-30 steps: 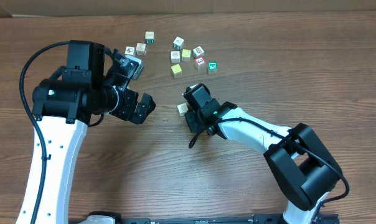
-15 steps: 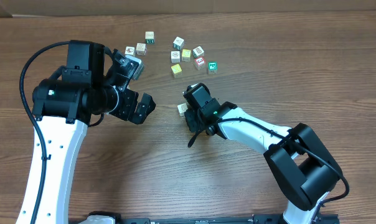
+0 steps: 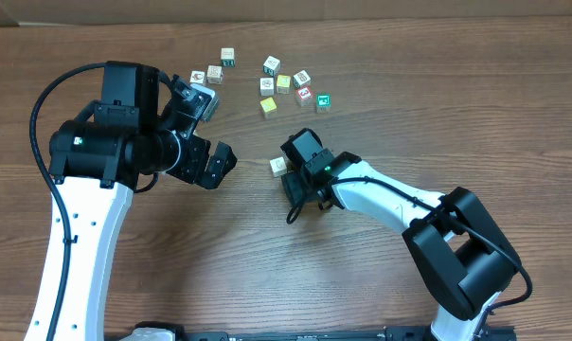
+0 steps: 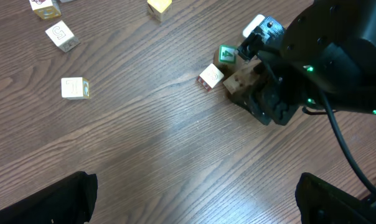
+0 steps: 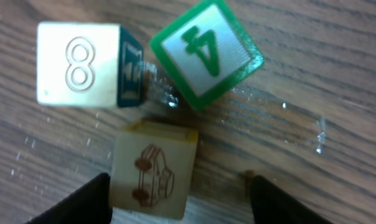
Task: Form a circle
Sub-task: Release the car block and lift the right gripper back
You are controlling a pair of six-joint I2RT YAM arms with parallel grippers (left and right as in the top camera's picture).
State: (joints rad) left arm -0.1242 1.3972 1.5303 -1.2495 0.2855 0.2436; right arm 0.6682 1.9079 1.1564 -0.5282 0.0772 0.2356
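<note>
Change: right gripper [image 5: 177,186] is now sitting slightly further toward the right and near side of the table [image 3: 172,275] than a second ago. It is uncovering more of the pale cube at its tip, and its fingers are standing wider apart than before. The left arm and the scattered cubes are lying where they were.
Right gripper: it is standing open and gripping nothing. Its two dark fingers [image 5: 82,202] are flanking the car cube [image 5: 152,171]. The one on the picture's left is just beside the cube, and the other is standing off with bare wood showing between.
Left gripper: the left gripper [image 4: 197,186] is hanging wide open and empty over bare table. Its fingers are showing only at the lower corners of its own view, well apart from every cube.
Circle: the circle [image 4: 224,70] is showing so far as a tight bunch of three cubes near the middle of the table, at the right gripper's tip.
8 cube: the whitish 8 cube [image 5: 79,63] is lying flat, showing a dark blue side toward the 4 cube.
4 cube: the green-framed 4 cube [image 5: 206,53] is lying turned at an angle, one corner touching that blue side.
Car cube: it is lying just below the other two; whether it is touching them I cannot tell.
Overhead: only one pale cube of the bunch is showing, and the arm is hiding the rest.
Loose cubes: the loose cubes [image 3: 272,64] are lying scattered along the far side of the table, well apart from the bunch.
</note>
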